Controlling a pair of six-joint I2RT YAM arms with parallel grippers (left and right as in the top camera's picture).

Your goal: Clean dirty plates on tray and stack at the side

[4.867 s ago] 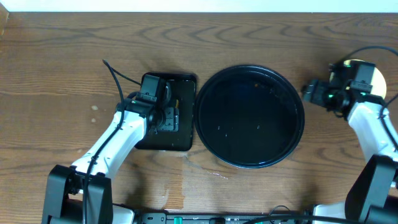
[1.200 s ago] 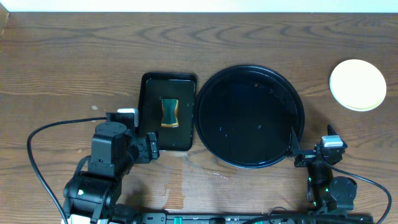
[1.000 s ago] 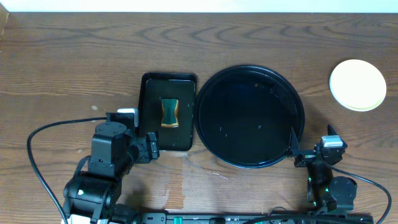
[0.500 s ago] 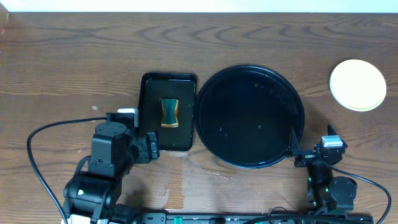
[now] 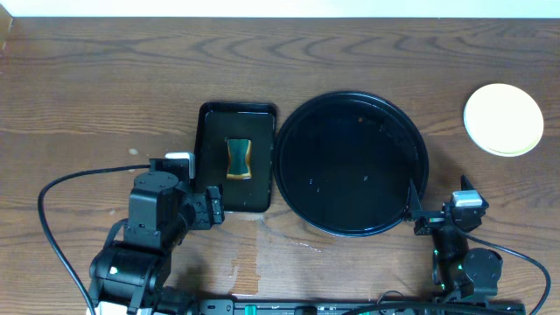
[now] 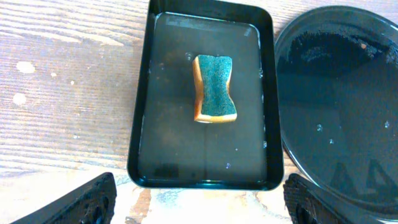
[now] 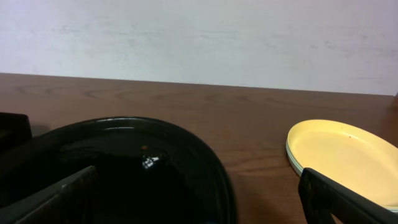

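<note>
Left tool (image 6: 202, 202) and right tool (image 7: 199, 199) have retreated to the counter's (image 5: 87, 87) near edge, open and empty; plates (image 5: 503, 119) stacked far-right, sponge (image 5: 238, 157) parked in its rectangular tray (image 5: 210, 192): job apparently finished.

A brown wooden table (image 5: 87, 105) is seen, with grain running from the left edge to the right edge. 1 small rectangular black tray (image 5: 254, 188) is set a little left of the table's middle, its long sides pointing toward the far and near edges. Its floor looks wet, with small droplets. 1 waisted sponge (image 5: 238, 158) is laid about at the tray's centre, green scouring face up over a yellow-orange body. 2 pale specks (image 5: 133, 151) are marked toward the left edge, and a pale wet-looking smear (image 5: 236, 262) near the near edge. A white wall (image 7: 186, 37) is seen beyond the far edge.
</note>
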